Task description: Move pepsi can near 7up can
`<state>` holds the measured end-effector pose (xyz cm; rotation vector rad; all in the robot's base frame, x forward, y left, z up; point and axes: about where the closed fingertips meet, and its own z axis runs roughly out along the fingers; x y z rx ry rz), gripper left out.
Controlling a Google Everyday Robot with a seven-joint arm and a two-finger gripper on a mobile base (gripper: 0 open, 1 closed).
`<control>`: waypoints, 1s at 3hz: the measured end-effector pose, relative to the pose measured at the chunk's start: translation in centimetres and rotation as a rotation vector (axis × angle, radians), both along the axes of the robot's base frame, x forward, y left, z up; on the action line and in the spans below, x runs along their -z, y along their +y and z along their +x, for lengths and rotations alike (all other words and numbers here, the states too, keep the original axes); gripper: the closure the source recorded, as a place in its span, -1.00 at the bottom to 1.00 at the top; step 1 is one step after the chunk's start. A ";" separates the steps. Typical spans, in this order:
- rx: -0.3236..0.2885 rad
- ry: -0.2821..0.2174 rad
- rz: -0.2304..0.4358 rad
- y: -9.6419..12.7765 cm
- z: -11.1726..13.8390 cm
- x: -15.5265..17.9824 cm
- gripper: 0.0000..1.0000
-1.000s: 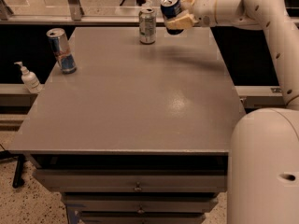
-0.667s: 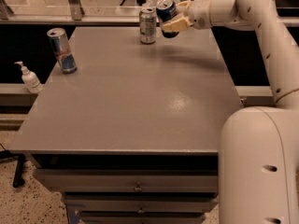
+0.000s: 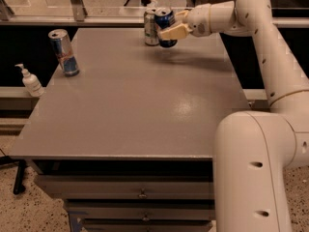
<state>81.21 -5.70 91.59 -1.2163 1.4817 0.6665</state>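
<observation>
At far table (image 3: 145, 110) edge, end effector (image 3: 170, 31) gripping pepsi can (image 3: 163, 19), just beside 7up can (image 3: 150, 29)

Blue pepsi can (image 3: 163, 20) in cream pincer (image 3: 170, 31)

gripper (image 3: 170, 29) at the table's far edge, gripping pepsi can (image 3: 163, 22), covers the can's right side; pepsi can hides 7up can's (image 3: 149, 29) right part; robot base (image 3: 256, 173) cut off bottom-right.
</observation>
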 end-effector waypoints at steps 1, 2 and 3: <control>0.004 0.034 0.012 0.2 0.4 0.6 1.00; 0.043 0.058 0.005 -0.1 1.2 1.2 0.67; 0.096 0.090 0.023 -0.8 2.2 1.7 0.19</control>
